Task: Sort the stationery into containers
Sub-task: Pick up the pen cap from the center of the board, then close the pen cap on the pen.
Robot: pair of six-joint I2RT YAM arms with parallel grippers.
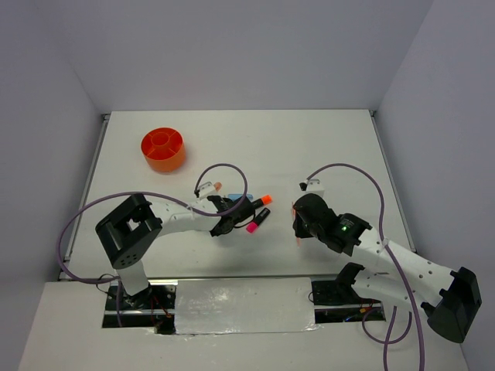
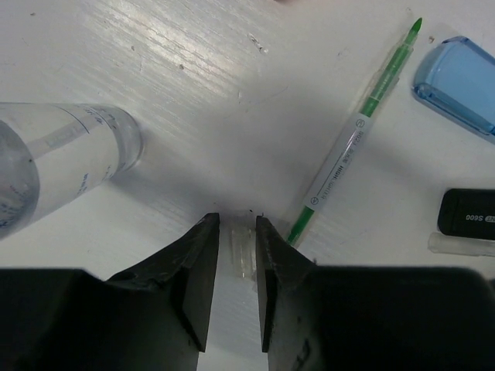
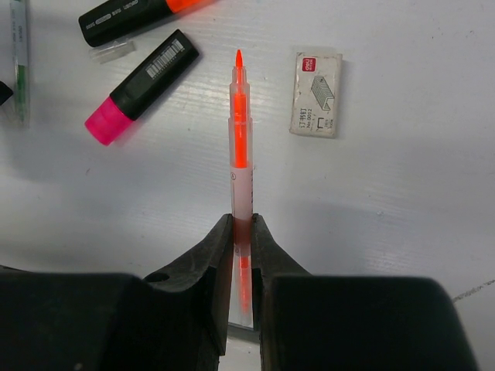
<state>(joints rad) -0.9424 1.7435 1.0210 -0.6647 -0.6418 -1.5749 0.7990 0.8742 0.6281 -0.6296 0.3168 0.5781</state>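
My right gripper (image 3: 241, 224) (image 1: 297, 224) is shut on a thin orange pen (image 3: 240, 147), whose tip points away over the table. The jaws of my left gripper (image 2: 237, 229) (image 1: 234, 219) stand narrowly apart around a small clear cap (image 2: 244, 251) lying on the table. A green pen (image 2: 352, 151) lies just right of it, with a light-blue piece (image 2: 460, 77) beyond. A clear bottle (image 2: 54, 166) lies to the left. Black highlighters with a pink cap (image 3: 143, 83) (image 1: 255, 224) and an orange cap (image 3: 139, 17) (image 1: 264, 199) lie between the arms. The round orange organiser (image 1: 162, 149) stands far left.
A small beige box (image 3: 317, 94) lies right of the orange pen's tip. Another clear cap (image 3: 112, 52) rests beside the highlighters. White walls close the table (image 1: 325, 147) at the back and sides.
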